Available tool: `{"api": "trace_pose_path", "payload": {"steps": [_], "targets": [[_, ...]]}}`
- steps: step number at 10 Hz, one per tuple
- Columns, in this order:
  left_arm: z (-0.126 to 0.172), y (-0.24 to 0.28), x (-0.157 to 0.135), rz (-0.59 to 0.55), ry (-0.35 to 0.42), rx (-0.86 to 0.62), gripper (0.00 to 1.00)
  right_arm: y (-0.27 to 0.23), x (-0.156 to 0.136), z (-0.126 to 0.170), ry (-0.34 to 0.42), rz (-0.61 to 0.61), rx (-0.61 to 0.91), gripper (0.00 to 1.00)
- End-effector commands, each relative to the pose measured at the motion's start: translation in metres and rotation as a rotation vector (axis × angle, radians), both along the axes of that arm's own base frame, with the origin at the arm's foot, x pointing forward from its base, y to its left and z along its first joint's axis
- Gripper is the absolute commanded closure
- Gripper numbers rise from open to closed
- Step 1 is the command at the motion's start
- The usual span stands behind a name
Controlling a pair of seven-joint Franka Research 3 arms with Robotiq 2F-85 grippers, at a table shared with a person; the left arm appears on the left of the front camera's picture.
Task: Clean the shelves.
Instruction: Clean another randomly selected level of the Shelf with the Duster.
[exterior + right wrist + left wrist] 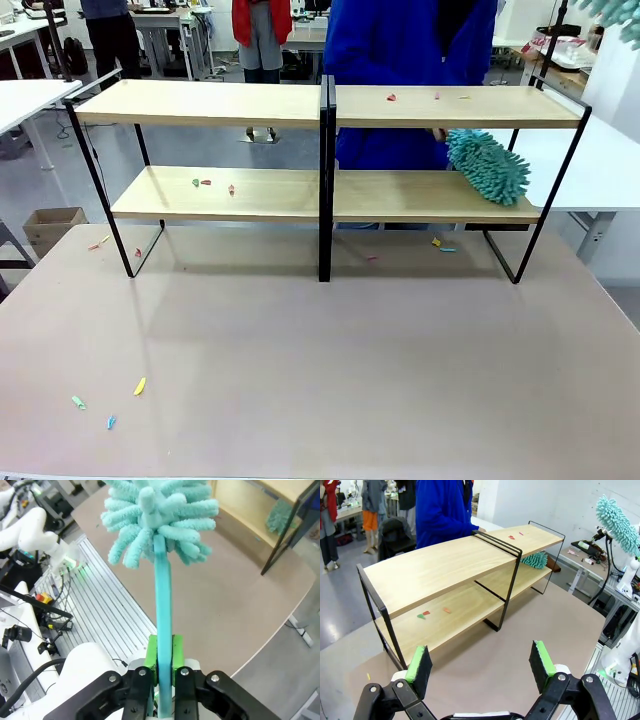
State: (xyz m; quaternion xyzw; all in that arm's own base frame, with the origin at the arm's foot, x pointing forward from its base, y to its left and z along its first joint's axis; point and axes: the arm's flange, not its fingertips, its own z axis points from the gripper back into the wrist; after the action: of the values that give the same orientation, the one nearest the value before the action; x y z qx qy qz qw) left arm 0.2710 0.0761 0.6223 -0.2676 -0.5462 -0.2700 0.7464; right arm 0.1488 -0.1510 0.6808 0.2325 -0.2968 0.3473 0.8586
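Green-padded left tool [480, 662], black, two-finger: pads spread wide, nothing between them; poised above pinkish-grey worktop [545, 622].
Right tool [164, 652], same make: pads pinching the flat handle of a fluffy teal microfibre duster [160, 520], whose head stands straight out beyond the fingertips, clear of the worktop.
Shelves [200, 103], two light-wood boards in thin black metal frame with black centre post: standing on the worktop, ahead of the left tool, ahead and to one side of the right tool, well apart from both.
Small coloured scraps [200, 183]: several on both boards, more on the worktop between shelves and tools.
Second teal duster [488, 166]: on lower board, at the end nearer the right tool.
Person in blue top [400, 40]: behind shelves, far side from both tools.
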Motion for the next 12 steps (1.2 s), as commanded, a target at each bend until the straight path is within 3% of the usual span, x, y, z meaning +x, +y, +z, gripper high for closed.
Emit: {"api": "trace_pose_path", "payload": {"steps": [1,2,4,7,8,9,10,11,12], "targets": [[0.000,-0.001,0.000,-0.006,0.001,-0.005,0.00,0.007,-0.020,0.001,-0.021,0.024,-0.083,0.87],[0.000,-0.001,0.000,-0.006,0.001,-0.005,0.00,0.023,-0.019,-0.007,-0.026,0.055,-0.119,0.87],[0.000,-0.001,0.000,-0.006,0.001,-0.005,0.00,0.099,0.002,-0.019,-0.074,-0.060,-0.248,0.87],[0.000,-0.001,0.000,-0.006,0.001,-0.005,0.00,0.183,0.017,0.011,0.000,-0.230,-0.463,0.87],[0.000,-0.001,0.000,-0.006,0.001,-0.005,0.00,0.191,0.017,0.031,-0.009,-0.299,-0.503,0.87],[0.000,-0.001,0.000,-0.006,0.001,-0.005,0.00,0.174,0.000,0.041,-0.150,-0.258,-0.486,0.87],[0.000,-0.001,0.000,-0.006,0.001,-0.005,0.00,0.199,0.012,0.003,-0.058,-0.214,-0.455,0.87],[0.000,-0.001,0.000,-0.006,0.001,-0.005,0.00,0.199,0.012,0.003,-0.058,-0.214,-0.455,0.87],[0.000,-0.001,0.000,-0.006,0.001,-0.005,0.00,0.200,0.005,0.025,-0.097,-0.242,-0.489,0.87]]}}
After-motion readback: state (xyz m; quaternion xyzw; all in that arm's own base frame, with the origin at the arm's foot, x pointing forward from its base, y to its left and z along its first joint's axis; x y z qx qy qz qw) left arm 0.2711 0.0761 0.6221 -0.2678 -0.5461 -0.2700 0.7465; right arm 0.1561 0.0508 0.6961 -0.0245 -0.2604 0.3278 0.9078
